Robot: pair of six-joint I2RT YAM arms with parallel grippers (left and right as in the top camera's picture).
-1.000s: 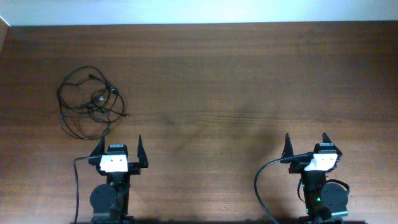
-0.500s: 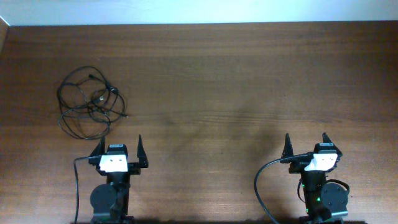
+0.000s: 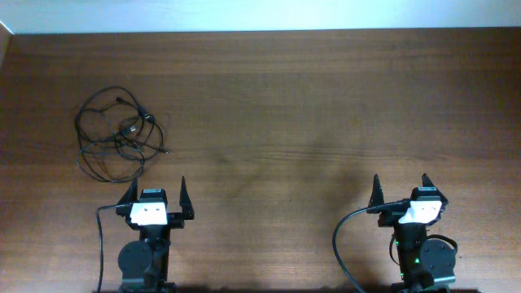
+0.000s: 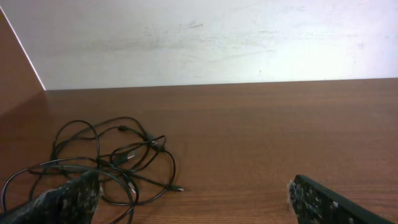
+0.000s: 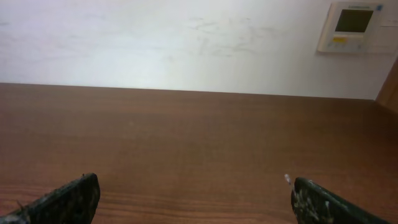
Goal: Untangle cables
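The cables (image 3: 118,135) are thin black cords in a loose tangle of loops on the left of the wooden table. They also show in the left wrist view (image 4: 106,162), with a small plug end (image 4: 178,188) pointing right. My left gripper (image 3: 156,191) is open and empty, just short of the tangle's near right side. In its wrist view (image 4: 193,193) the left finger overlaps the nearest loops. My right gripper (image 3: 400,189) is open and empty at the front right, far from the cables; its wrist view (image 5: 193,186) shows bare table and the wall behind it.
Thicker black arm cables run from the bases, one at the left (image 3: 101,244) and one at the right (image 3: 340,244). A white wall (image 4: 205,37) bounds the table's far edge. A wall thermostat (image 5: 356,25) is at the upper right.
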